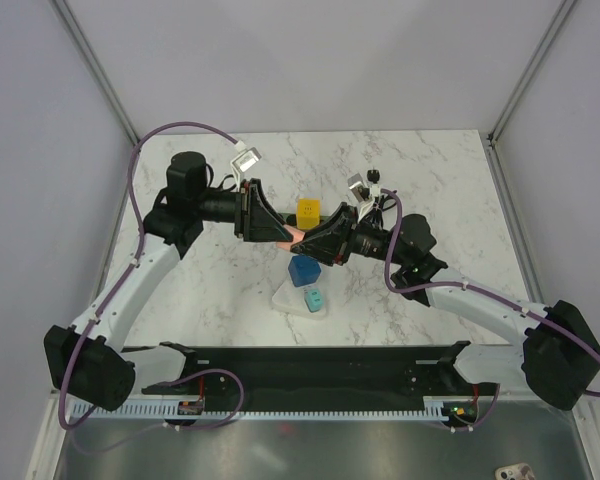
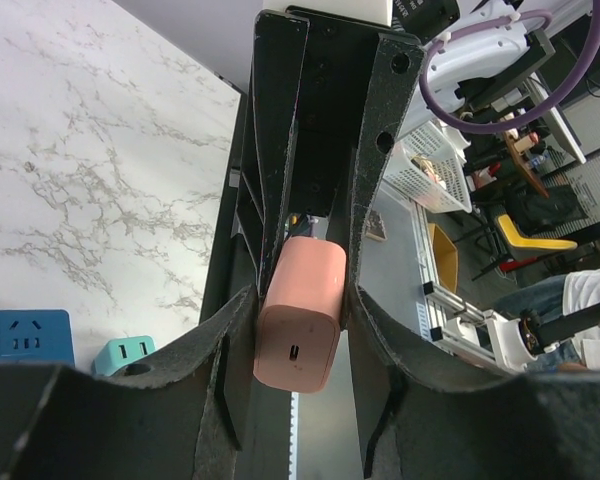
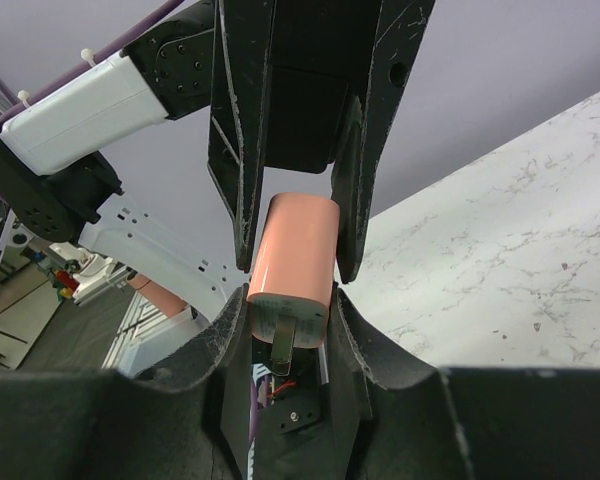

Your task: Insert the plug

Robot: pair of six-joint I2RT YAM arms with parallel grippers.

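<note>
A pink plug (image 1: 296,237) hangs in the air between both grippers, above the sockets. My left gripper (image 1: 283,234) is still part open around one end of it; in the left wrist view (image 2: 302,305) the plug (image 2: 300,325) shows its small port face. My right gripper (image 1: 308,243) is shut on the other end; in the right wrist view (image 3: 291,302) the plug (image 3: 295,255) shows its metal prongs (image 3: 281,342). A blue socket cube (image 1: 303,270) and a teal socket (image 1: 315,298) sit below on a white base (image 1: 286,297). A yellow socket cube (image 1: 308,211) stands behind.
The blue socket (image 2: 25,335) and the teal socket (image 2: 130,352) show at the lower left of the left wrist view. A black rail (image 1: 300,365) runs along the table's near edge. Marble table (image 1: 430,170) lies open to the right and back.
</note>
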